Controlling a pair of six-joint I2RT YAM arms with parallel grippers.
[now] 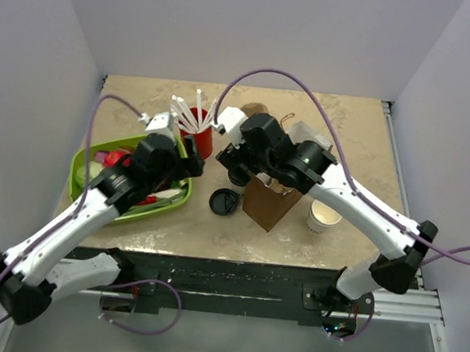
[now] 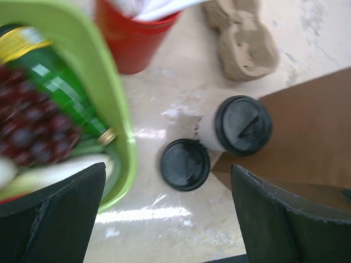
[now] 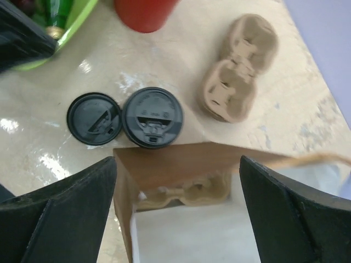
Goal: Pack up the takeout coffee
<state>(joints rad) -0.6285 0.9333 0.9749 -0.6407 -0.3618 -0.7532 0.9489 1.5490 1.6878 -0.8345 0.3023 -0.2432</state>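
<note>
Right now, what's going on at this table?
Two arms are working on packing a coffee into a bag. The lidded cup stands on the table beside the open brown bag, with a loose lid next to it. The right gripper hovers open above the cup and bag. The left gripper is open too, above the right edge of the green basket. Neither holds anything, and the cup is not yet packed.
</note>
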